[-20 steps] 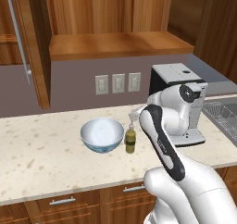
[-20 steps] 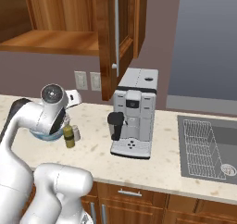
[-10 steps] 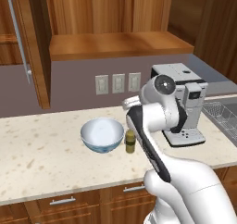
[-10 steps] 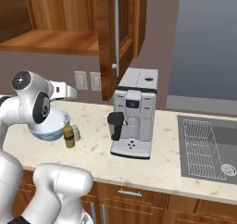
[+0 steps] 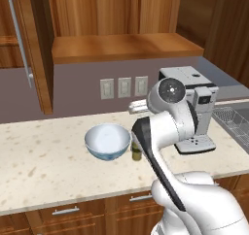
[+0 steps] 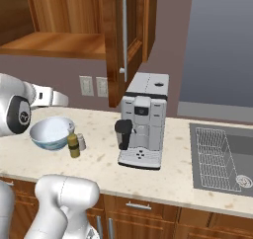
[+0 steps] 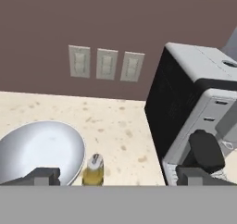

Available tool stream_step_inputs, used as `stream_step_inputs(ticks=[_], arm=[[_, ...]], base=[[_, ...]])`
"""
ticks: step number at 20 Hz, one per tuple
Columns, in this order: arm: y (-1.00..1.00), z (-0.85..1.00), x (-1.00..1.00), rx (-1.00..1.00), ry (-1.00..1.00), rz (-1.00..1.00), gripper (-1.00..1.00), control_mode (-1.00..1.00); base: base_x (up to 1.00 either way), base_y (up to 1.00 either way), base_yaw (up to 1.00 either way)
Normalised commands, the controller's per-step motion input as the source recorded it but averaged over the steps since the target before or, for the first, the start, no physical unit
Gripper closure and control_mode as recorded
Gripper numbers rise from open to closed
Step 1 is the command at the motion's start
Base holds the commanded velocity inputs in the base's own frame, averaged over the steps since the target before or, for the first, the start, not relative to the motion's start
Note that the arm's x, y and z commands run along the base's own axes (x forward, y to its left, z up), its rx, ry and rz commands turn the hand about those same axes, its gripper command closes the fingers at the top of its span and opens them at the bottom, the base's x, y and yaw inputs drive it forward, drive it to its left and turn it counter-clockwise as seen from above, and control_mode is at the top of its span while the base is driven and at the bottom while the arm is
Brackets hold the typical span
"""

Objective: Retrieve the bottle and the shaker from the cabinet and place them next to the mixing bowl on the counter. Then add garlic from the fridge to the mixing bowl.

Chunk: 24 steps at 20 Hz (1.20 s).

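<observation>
**Operator:** Olive-green glass by the bowl, is that the bottle [image 6: 73, 145] down already?

**Spotter:** Yes. You have it standing upright on the tabletop [image 5: 44, 156], just right of the mixing bowl [image 5: 108, 141]. From the right base view the shaker [image 6: 81, 141] stands just beside it, a little farther back. So the first part looks done to me, with both things placed next to the bowl.

**Operator:** And the gripper?

**Spotter:** Your gripper [image 7: 118, 176] hangs above the bottle and the bowl's rim with its fingertips [image 7: 44, 175] spread wide and nothing between them. It holds nothing.

**Operator:** What is left?

**Spotter:** The garlic. The bowl's white inside looks bare from every side, so nothing has gone in yet. You have the fridge to reach, the bulb to pick, and the carry back to the bowl.

**Operator:** Anything in the way?

**Spotter:** The cabinet [image 6: 126, 40] door stands open over the tabletop, and the coffee machine [image 6: 143, 118] sits to the right of the bottle. Lift clear of both standing things before you swing, or I judge you could knock the bottle over.
</observation>
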Motion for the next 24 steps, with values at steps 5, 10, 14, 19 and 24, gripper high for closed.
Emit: stream_step_inputs(ticks=[5, 10, 14, 19, 24], arm=[[-0.11, 0.33, -0.77, 0.03, 0.0, 0.08, -1.0, -1.0], [-0.12, 0.14, -0.6, 0.09, -0.02, 0.18, -1.0, -1.0], [-0.03, 0.17, -0.19, 0.07, -0.05, 0.14, -1.0, -1.0], [0.0, 0.0, 0.0, 0.0, 0.0, 0.0, -1.0, -1.0], [0.0, 0.0, 0.0, 0.0, 0.0, 0.0, -1.0, -1.0]], base=[[0.0, 0.0, 0.0], [0.0, 0.0, 0.0], [0.0, 0.0, 0.0], [0.0, 0.0, 0.0], [0.0, 0.0, 0.0]])
